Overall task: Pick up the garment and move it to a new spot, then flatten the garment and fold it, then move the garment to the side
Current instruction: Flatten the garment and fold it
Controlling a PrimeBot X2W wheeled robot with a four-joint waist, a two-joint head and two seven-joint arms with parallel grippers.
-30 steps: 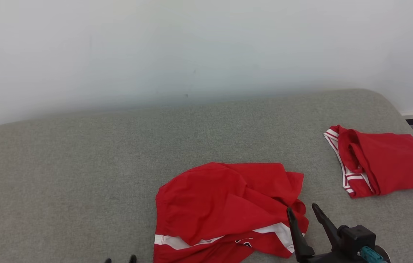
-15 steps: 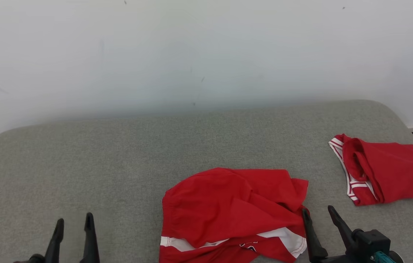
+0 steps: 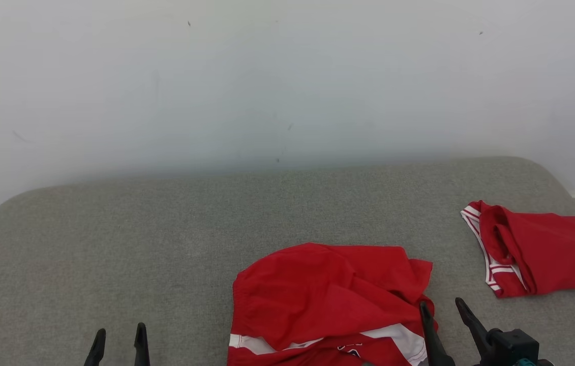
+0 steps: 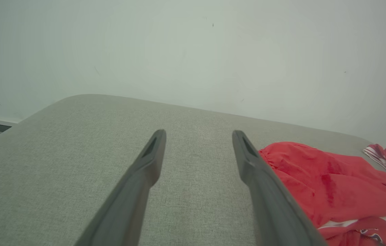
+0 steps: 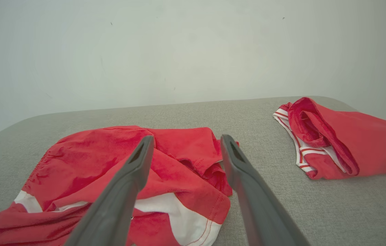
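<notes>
Right gripper [image 3: 442, 305]: jaws wide, nothing held. Hovers at right edge of crumpled garment [image 3: 328, 295], one finger over red cloth, other over bare grey cushion [image 3: 165, 229]. Contact with cloth: cannot tell.
Left gripper [image 3: 120, 333]: jaws wide, empty, above cushion; crumpled garment lies to its right, apart.
Folded garment [image 3: 541, 249]: beyond right gripper, to its right, clear of crumpled garment.

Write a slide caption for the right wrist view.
Open right gripper at edge of the crumpled red garment on grey cushion; folded red garment lies apart.
</notes>
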